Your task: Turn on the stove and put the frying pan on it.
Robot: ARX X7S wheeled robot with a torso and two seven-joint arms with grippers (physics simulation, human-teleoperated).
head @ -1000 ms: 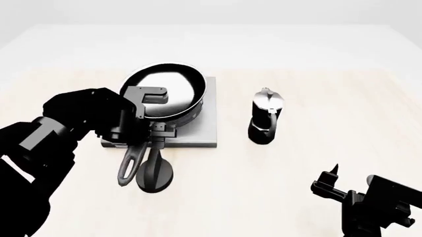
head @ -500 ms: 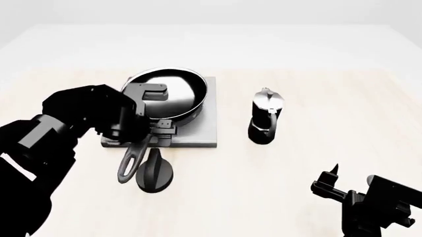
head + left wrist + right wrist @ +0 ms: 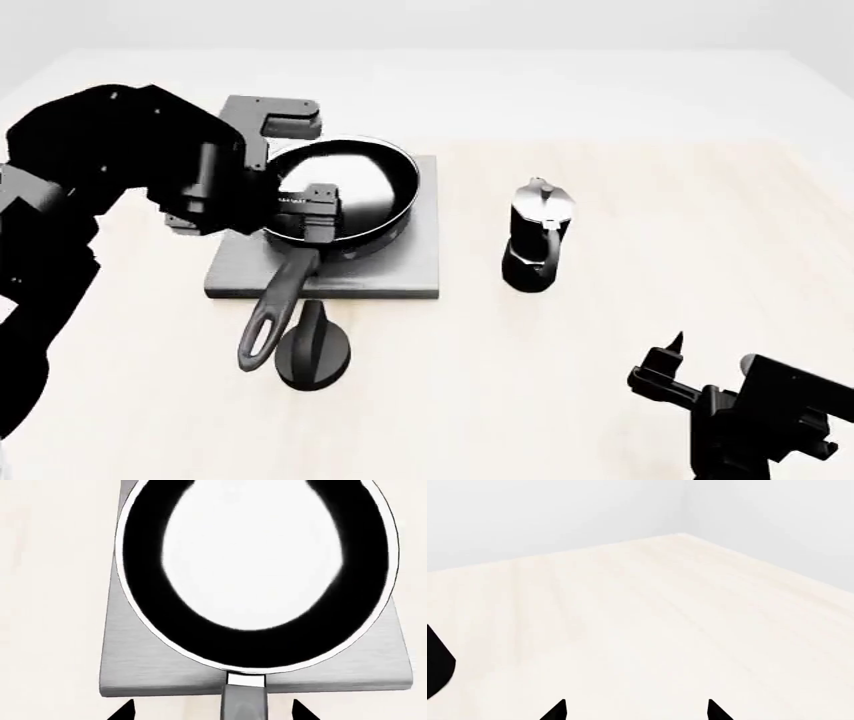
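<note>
The frying pan (image 3: 360, 180) lies flat on the grey stove (image 3: 387, 270), and its long handle (image 3: 280, 295) reaches past the stove's near edge. The round black knob (image 3: 314, 355) sits on the table just in front of the stove, beside the handle's loop. My left gripper (image 3: 294, 165) hovers open above the pan's left rim, holding nothing. In the left wrist view the pan (image 3: 253, 555) fills the stove (image 3: 133, 665), and the handle (image 3: 245, 705) runs between the open left gripper (image 3: 212, 711) with a gap on each side. My right gripper (image 3: 661, 365) is open and empty at the near right.
A black-and-silver moka pot (image 3: 539, 235) stands upright to the right of the stove. The right wrist view shows bare pale table under the right gripper (image 3: 635, 711) and a dark shape (image 3: 437, 665) at the picture's edge.
My left gripper has let go of the pan handle and risen up and back over the pan's left rim. The pan has settled flat on the stove. The right arm is unmoved.
</note>
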